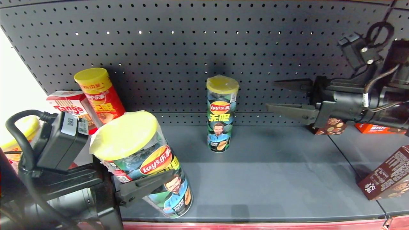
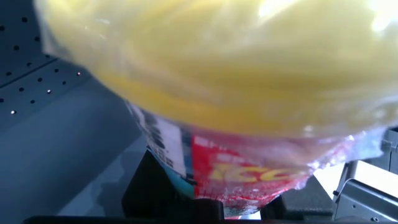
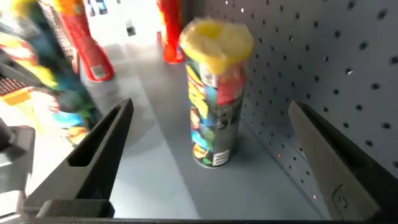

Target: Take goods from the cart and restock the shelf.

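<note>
1. My left claw (image 1: pixel 143 182), nearest to me, is clenched around a chip can (image 1: pixel 140 159) with a yellow lid and green label. The can is tilted, its base low at the front edge of the shelf (image 1: pixel 271 179). I cannot tell if the base touches.
2. A red can (image 1: pixel 100 95) and a red-and-white box (image 1: pixel 68 105) stand just beyond the left claw, by the pegboard (image 1: pixel 191 48).
3. A second chip can (image 1: pixel 220 115) stands upright, farther back than the left claw and well apart from it.
4. My right claw (image 1: pixel 271 95) is released, fingers spread, level with that second can and pointing at it, not touching.
5. A brown box (image 1: pixel 386 175) lies nearer me than the right claw, to its right.
</note>
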### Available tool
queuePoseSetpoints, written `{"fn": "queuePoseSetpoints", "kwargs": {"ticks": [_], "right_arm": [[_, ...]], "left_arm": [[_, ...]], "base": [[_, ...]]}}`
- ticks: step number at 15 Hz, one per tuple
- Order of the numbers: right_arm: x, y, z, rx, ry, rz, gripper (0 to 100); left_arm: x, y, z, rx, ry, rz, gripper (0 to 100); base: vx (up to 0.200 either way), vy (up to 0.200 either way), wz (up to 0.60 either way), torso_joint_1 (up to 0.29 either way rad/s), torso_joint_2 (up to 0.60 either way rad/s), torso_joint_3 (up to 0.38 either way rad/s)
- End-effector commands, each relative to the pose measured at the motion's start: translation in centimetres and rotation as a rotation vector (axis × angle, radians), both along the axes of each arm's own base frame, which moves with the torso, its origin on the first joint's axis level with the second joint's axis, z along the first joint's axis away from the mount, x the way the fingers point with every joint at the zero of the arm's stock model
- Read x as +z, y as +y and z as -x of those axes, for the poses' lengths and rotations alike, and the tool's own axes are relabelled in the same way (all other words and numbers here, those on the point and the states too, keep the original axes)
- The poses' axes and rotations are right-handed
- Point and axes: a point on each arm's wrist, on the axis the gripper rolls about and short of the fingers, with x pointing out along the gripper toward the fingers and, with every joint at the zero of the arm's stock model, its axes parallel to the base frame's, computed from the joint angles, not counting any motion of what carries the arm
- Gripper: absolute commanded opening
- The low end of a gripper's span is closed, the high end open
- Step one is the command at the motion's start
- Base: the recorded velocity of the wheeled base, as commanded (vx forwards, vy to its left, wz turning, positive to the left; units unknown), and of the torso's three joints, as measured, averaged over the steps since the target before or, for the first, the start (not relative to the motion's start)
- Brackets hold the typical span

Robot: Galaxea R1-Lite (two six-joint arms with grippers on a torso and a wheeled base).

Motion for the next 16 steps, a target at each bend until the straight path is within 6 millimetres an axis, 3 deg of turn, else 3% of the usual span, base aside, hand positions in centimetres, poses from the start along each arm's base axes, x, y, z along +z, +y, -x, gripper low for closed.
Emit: {"fn": "queuePoseSetpoints", "kwargs": {"ticks": [1,8,16], "right_arm": [[-2.6,1.0,-2.5,0.031,0.061,0.023,100],[-5.2,3.2,-6.8,0.093,0.061,0.051,100],[-7.6,7.1,-9.8,0.156,0.079,0.061,100]], "left_arm": [[0.0,0.0,-0.1,0.001,0.002,0.001,0],[0.2,0.1,-0.2,0.011,0.007,0.015,0],[0.1,0.9,-0.6,0.061,0.015,0.015,0]], "base": [[0.000,0.000,0.00,0.000,0.00,0.000],[0.000,0.000,0.00,0.000,0.00,0.000],[0.000,0.000,0.00,0.000,0.00,0.000]]}}
